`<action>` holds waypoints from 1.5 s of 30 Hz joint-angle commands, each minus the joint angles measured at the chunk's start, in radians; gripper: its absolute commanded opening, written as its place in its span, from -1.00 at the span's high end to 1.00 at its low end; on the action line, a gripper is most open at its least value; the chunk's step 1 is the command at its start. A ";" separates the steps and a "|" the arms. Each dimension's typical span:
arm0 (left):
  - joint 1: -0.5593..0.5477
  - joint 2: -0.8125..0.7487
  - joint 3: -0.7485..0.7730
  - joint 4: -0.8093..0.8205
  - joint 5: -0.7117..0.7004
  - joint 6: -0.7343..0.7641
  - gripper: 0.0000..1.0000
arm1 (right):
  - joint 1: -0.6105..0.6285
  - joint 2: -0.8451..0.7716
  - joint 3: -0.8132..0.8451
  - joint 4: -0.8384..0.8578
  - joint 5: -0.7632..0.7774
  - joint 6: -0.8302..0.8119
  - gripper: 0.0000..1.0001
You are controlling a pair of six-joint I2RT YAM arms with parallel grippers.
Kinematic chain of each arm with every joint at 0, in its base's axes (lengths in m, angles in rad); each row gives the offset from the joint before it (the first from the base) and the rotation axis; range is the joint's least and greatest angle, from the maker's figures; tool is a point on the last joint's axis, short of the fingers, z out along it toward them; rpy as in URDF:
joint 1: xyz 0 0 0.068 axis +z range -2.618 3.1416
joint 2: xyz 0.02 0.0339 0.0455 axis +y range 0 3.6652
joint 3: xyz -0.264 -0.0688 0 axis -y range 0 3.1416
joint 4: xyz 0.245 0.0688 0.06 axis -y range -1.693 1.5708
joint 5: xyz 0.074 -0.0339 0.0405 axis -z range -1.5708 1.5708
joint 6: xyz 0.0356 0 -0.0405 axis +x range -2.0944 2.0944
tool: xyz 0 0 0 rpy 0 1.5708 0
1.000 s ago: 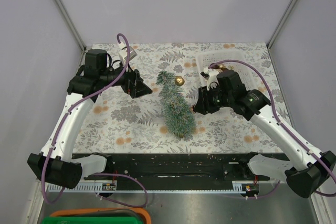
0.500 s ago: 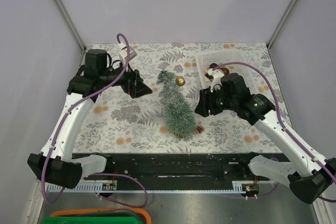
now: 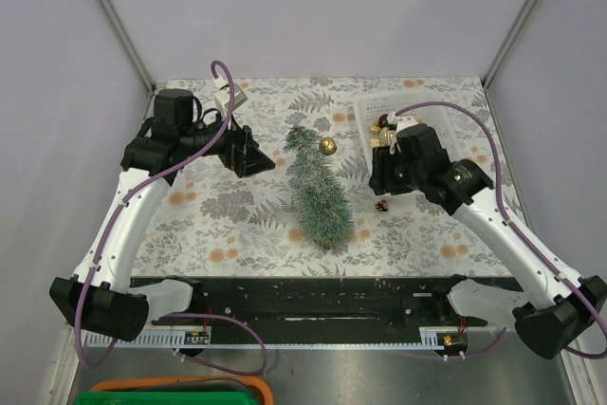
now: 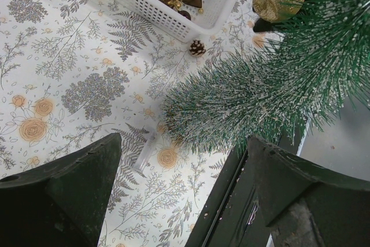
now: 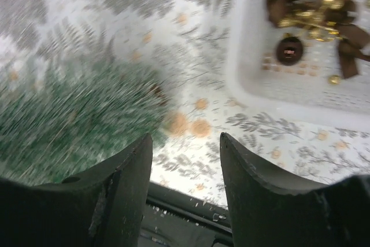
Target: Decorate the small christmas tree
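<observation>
Two white arms with black joints rise from bases at the near edge. The left arm (image 3: 133,206) climbs the left side, bends at its elbow and points the left tool (image 3: 248,152) rightward toward the middle, fingers spread wide with nothing between them. The right arm (image 3: 503,234) leans inward and aims the right tool (image 3: 382,175) downward, fingers parted and empty.
</observation>
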 commanded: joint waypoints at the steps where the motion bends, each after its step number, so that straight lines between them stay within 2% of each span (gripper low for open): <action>1: -0.001 -0.017 0.030 0.028 0.004 -0.001 -0.88 | -0.127 0.065 0.071 -0.010 0.182 0.089 -0.16; 4: -0.001 -0.016 0.027 0.028 -0.001 -0.002 -0.91 | -0.260 0.117 0.102 0.056 0.166 0.112 -0.15; 7: -0.001 -0.010 0.024 0.028 -0.002 -0.001 -0.93 | -0.333 0.239 0.172 0.099 0.235 0.147 -0.15; 11: -0.003 -0.010 0.018 0.029 -0.007 0.005 -0.93 | -0.344 0.476 0.275 0.096 0.252 0.161 -0.24; 14: -0.003 -0.016 0.010 0.028 -0.013 0.016 -0.93 | -0.341 0.602 0.287 0.093 0.211 0.169 -0.33; 18: -0.002 -0.017 0.007 0.028 -0.015 0.021 -0.93 | -0.342 0.663 0.235 0.141 0.211 0.181 -0.40; 22: -0.003 -0.013 0.006 0.028 -0.010 0.022 -0.94 | -0.342 0.691 0.212 0.178 0.200 0.175 -0.37; 25: -0.002 -0.014 0.000 0.028 -0.015 0.022 -0.93 | -0.342 0.712 0.212 0.188 0.177 0.178 -0.15; 31: -0.003 -0.025 -0.002 0.023 -0.027 0.031 -0.93 | -0.342 0.705 0.168 0.250 0.160 0.196 0.43; 34: -0.003 -0.022 0.004 0.017 -0.033 0.036 -0.93 | -0.341 0.706 0.168 0.264 0.163 0.195 0.56; 38: -0.003 -0.026 0.010 0.017 -0.033 0.036 -0.93 | -0.341 0.735 0.183 0.259 0.168 0.183 0.52; 42: -0.003 -0.031 0.006 0.017 -0.038 0.040 -0.93 | -0.339 0.748 0.180 0.248 0.185 0.177 0.12; 45: -0.003 -0.033 0.004 0.014 -0.039 0.045 -0.94 | -0.336 0.740 0.159 0.262 0.197 0.170 0.11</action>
